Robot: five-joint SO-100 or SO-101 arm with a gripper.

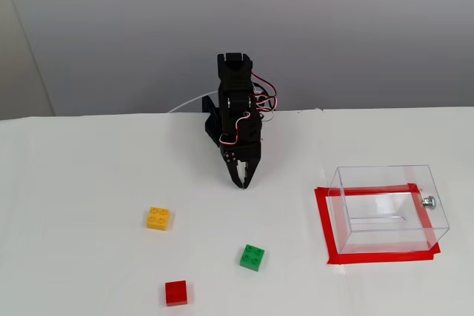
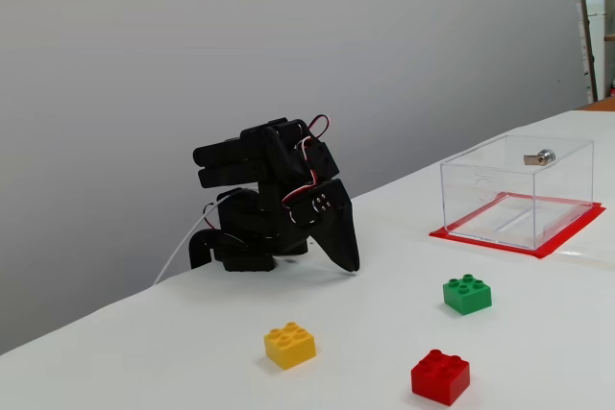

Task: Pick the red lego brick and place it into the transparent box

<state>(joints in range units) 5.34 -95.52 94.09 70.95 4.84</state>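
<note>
White table, arm folded low at the back, nothing picked yet. Box sits on a red tape frame at the right of a fixed view, open-topped as far as I can tell, empty, silver knob on its right wall. Gripper points down near the tabletop, jaws together and holding nothing; the tips are small and dark, so a slight gap can't be ruled out. Red brick lies studs up at the front edge of that view, well apart from the gripper and farthest of the three. Green brick is in front of the gripper, well right of the reach line to the red brick; yellow brick is off to the left. Risks: arm sweeping out low could knock the green brick, or grab it instead; the long reach to the red one may leave the jaws off-centre and push it further out; the box walls are clear and thin, so a low carry could clip the rim or shove the box off the tape.
</note>
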